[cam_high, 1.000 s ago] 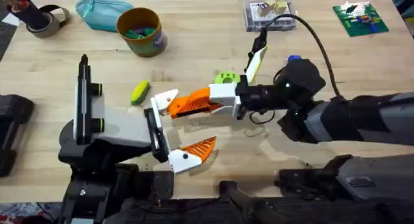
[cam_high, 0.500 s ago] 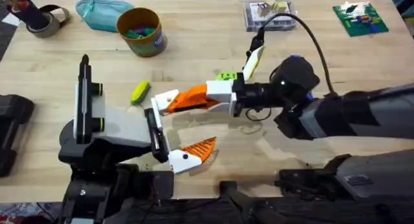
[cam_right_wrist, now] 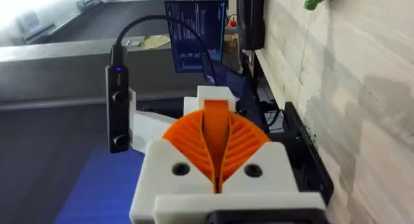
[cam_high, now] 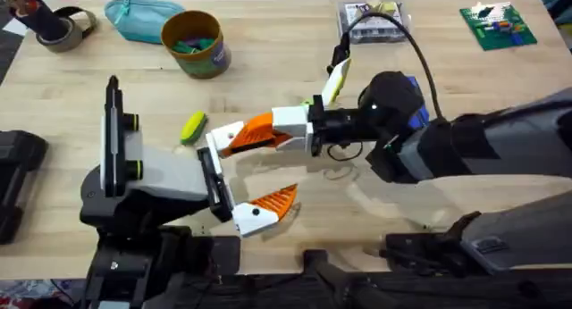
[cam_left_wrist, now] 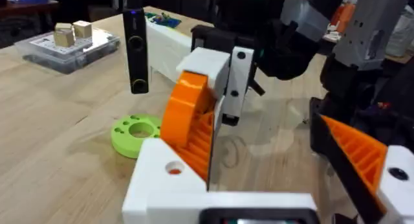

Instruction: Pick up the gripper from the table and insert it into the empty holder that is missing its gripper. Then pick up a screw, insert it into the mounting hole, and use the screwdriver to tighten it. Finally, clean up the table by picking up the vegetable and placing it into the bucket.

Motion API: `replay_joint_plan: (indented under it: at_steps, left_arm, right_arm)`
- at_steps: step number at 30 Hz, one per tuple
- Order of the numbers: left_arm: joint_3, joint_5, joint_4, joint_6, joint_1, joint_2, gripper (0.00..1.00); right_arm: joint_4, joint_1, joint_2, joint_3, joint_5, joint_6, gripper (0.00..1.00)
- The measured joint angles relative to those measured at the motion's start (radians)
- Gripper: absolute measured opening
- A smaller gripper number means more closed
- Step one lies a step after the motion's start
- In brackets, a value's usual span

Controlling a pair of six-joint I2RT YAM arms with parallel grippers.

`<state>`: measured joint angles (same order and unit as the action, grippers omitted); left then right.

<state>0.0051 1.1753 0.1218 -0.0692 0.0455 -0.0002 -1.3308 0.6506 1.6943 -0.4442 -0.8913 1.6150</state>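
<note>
Right claw, pads closed on the loose orange gripper finger, has slid toward nine o'clock, tip at holder; insertion looks near. Left claw: cannot tell. Vegetable waits on tabletop.

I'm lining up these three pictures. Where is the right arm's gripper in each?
Overhead: the right gripper is mid-table, pointing at the left gripper.
Left wrist: right gripper facing the camera, beside the green ring.
Right wrist: right gripper in the foreground, shut.
Shared landmark: the wooden table.
</note>
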Motion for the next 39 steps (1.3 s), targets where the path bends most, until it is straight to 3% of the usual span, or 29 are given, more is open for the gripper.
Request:
replay_joint_plan:
  at_steps: [23,29,30,39]
  left_arm:
    - [0.0,-0.009,-0.002,-0.003,-0.001,0.0,0.991]
    - [0.0,0.011,0.002,0.001,0.003,0.0,0.991]
    - [0.0,0.011,0.002,0.001,0.004,0.0,0.991]
    - [0.0,0.014,0.002,0.001,0.004,0.0,0.991]
  right_arm:
    - [0.001,0.001,0.008,-0.008,0.0,0.0,0.029]
    - [0.011,0.011,0.016,-0.01,0.004,0.002,0.886]
    - [0.011,0.011,0.016,-0.01,0.004,0.001,0.966]
    - [0.015,-0.005,0.002,-0.011,-0.001,0.001,0.995]
